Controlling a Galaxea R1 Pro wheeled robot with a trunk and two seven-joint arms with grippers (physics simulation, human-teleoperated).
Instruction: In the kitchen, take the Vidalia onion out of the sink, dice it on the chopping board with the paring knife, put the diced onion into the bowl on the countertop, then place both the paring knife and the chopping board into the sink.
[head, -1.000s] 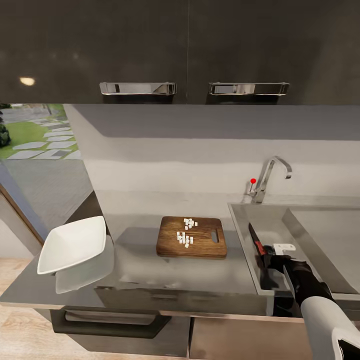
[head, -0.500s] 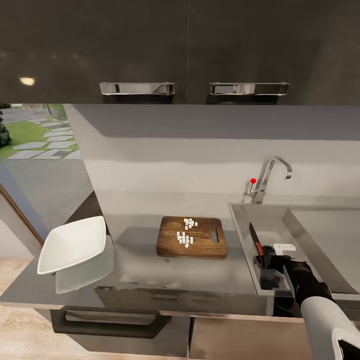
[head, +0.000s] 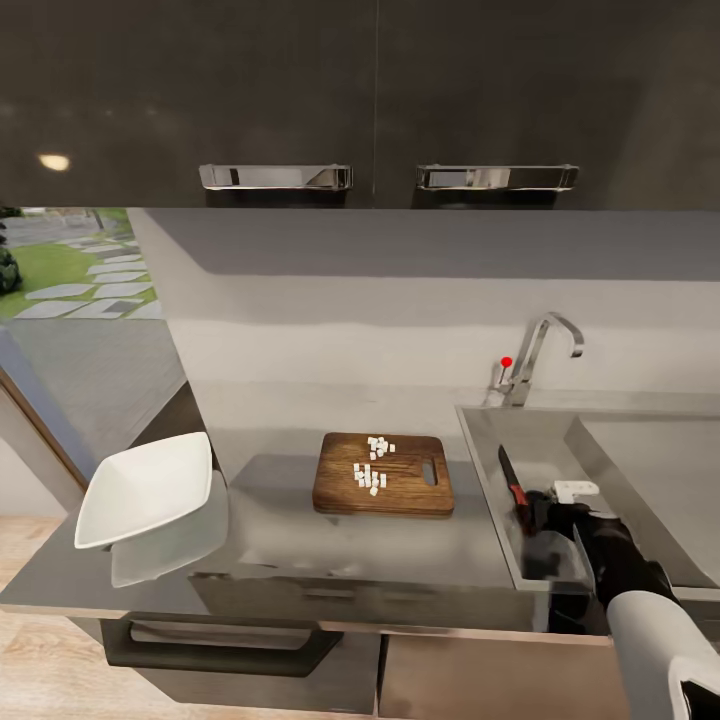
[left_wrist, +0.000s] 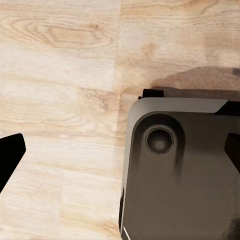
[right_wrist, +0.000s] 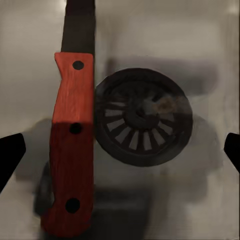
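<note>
Now the right claw (head: 545, 508), fingers spread wide, hangs over the paring knife (right_wrist: 70, 150) in the sink (head: 480, 440); I judge lift straight clear, then fetch the chopping board (head: 384, 474), with diced onion (head: 372, 464) unmoved.

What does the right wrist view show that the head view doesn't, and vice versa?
Right wrist: a round dark slotted drain strainer beside the red-handled paring knife. Head: the brown wooden chopping board carrying tiny white onion cubes, the white squarish bowl, the chrome tap. Both: that knife lying in the stainless-steel sink.
</note>
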